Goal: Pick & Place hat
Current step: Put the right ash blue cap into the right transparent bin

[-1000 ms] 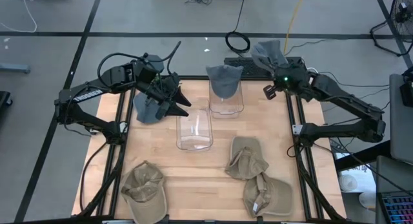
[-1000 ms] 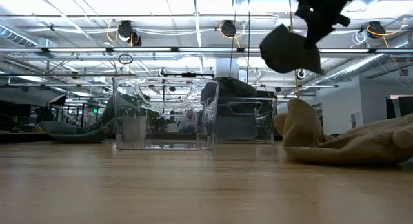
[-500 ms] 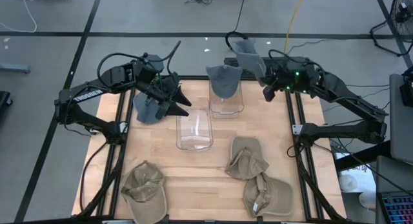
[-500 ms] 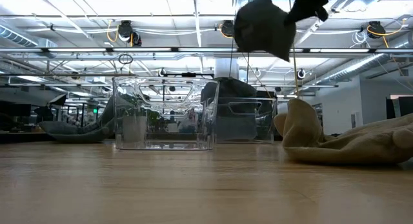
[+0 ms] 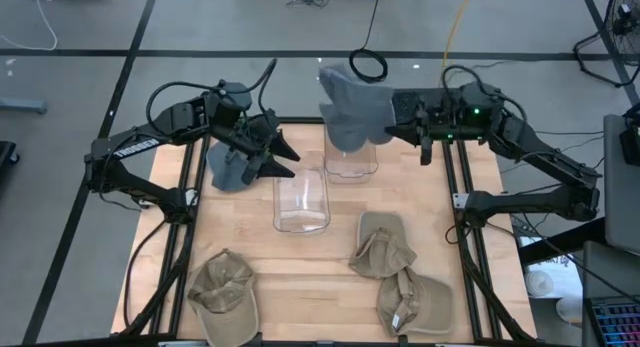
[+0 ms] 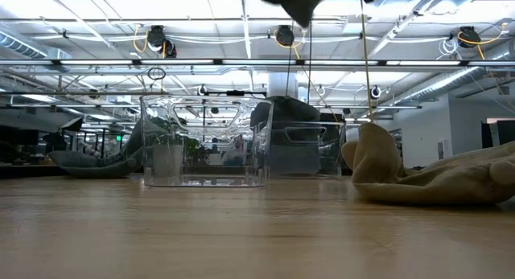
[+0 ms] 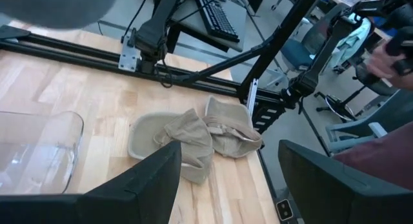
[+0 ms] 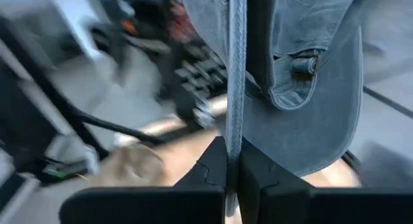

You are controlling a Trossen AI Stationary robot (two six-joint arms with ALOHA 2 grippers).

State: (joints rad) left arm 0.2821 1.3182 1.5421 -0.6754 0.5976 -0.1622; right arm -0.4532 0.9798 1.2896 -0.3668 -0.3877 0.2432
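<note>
Grey-blue hat (image 5: 350, 109) hangs in the air above the far clear bin (image 5: 351, 157), limp, brim drooping, stitched edge and a small adjuster strap showing in the right wrist view (image 8: 310, 88). Right end effector (image 5: 400, 112) is pressed together, pinching the hat's fabric edge; in the low view the hat (image 6: 294, 2) is high over the counter (image 5: 310, 267). Left end effector (image 5: 280, 157) spread, holding nothing, hovers over a second grey hat (image 5: 228, 167) beside the near clear bin (image 5: 301, 199). Three tan hats lie on the counter: one front left (image 5: 225, 292), two front right (image 5: 385, 249) (image 5: 412, 302).
</note>
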